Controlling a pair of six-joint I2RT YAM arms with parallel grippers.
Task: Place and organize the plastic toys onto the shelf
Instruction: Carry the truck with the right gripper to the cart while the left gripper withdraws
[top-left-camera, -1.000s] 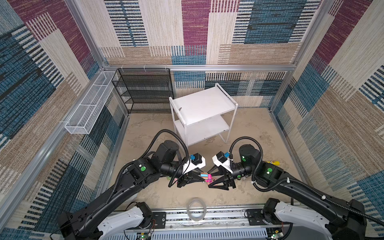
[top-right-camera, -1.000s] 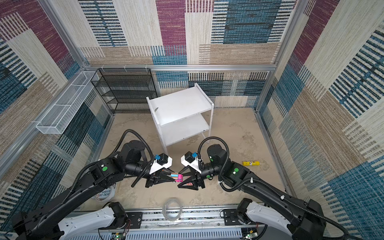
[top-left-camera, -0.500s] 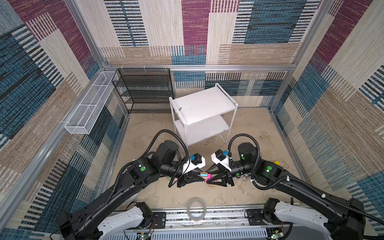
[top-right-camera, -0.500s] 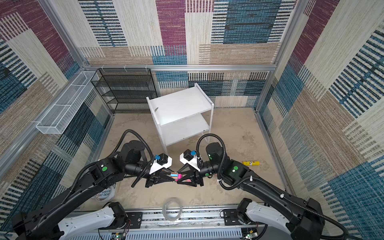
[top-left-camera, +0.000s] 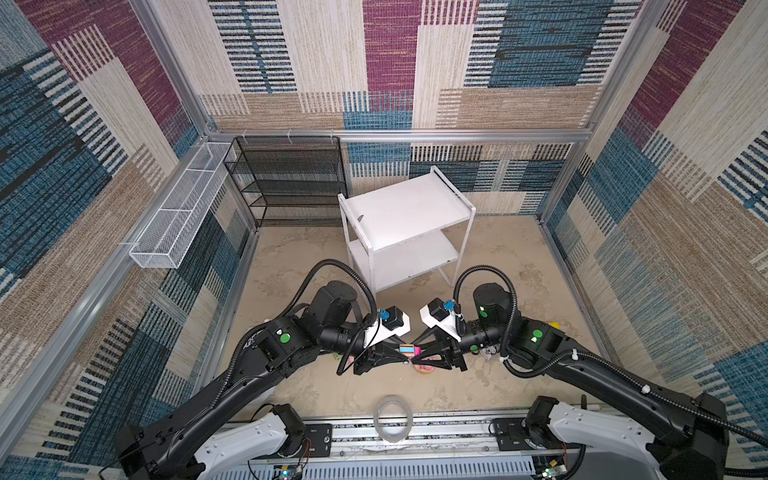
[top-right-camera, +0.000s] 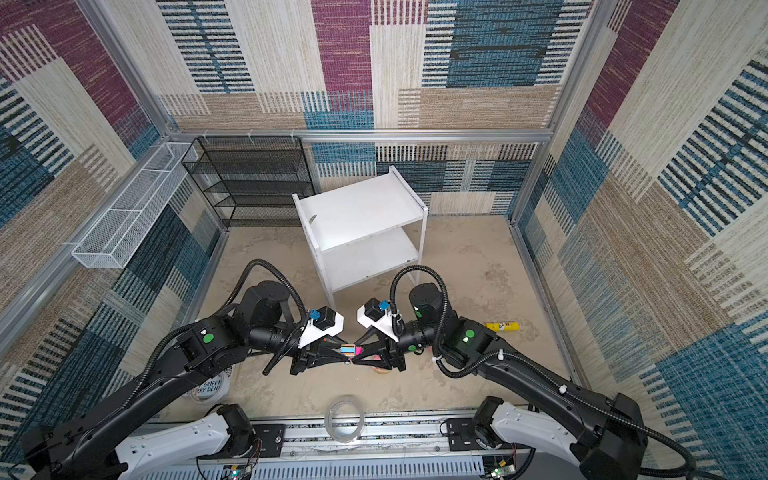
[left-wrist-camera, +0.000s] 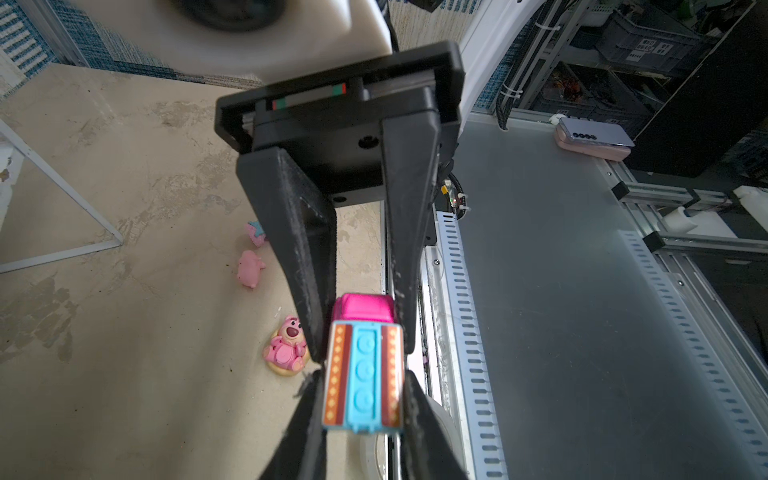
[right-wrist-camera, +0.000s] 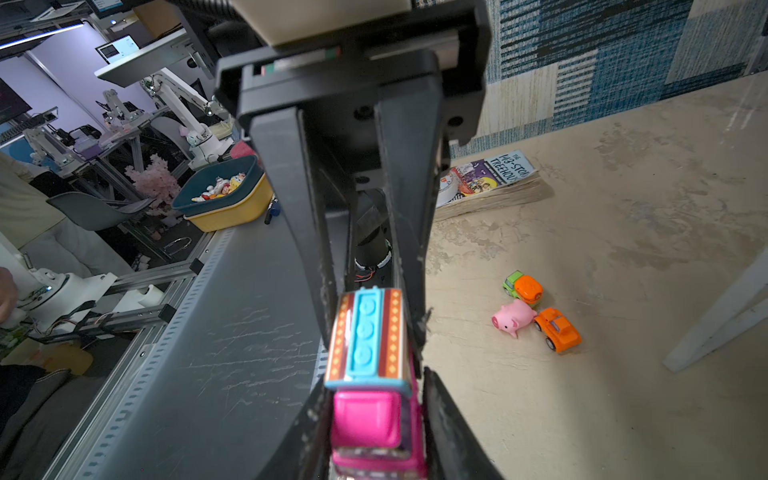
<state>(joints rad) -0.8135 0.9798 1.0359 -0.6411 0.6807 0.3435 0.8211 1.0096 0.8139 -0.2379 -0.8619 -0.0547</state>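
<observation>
A pink multicolour toy car (top-left-camera: 408, 350) (top-right-camera: 348, 350) hangs above the floor between my two grippers, in front of the white shelf (top-left-camera: 405, 208). My left gripper (left-wrist-camera: 363, 374) is shut on its blue-and-orange end (left-wrist-camera: 365, 365). My right gripper (right-wrist-camera: 374, 415) is closing around its pink end (right-wrist-camera: 368, 411), fingers not yet tight against both sides. The two grippers meet tip to tip in both top views. On the floor lie a pink bear (left-wrist-camera: 286, 347), a pink pig (left-wrist-camera: 249, 268), another pig (right-wrist-camera: 513, 318), an orange car (right-wrist-camera: 559, 330) and a green-orange car (right-wrist-camera: 523, 289). Both shelf boards are bare.
A black mesh rack (top-left-camera: 291, 178) stands at the back left, beside a white wire basket (top-left-camera: 178, 216) on the left wall. A book (right-wrist-camera: 486, 178) lies by the wall. A yellow tube (top-right-camera: 503, 327) lies at the right. A clear tape ring (top-left-camera: 393, 417) sits at the front edge.
My right gripper has moved left up to the car and narrowed its jaws around the pink end. The left gripper has held the car still.
</observation>
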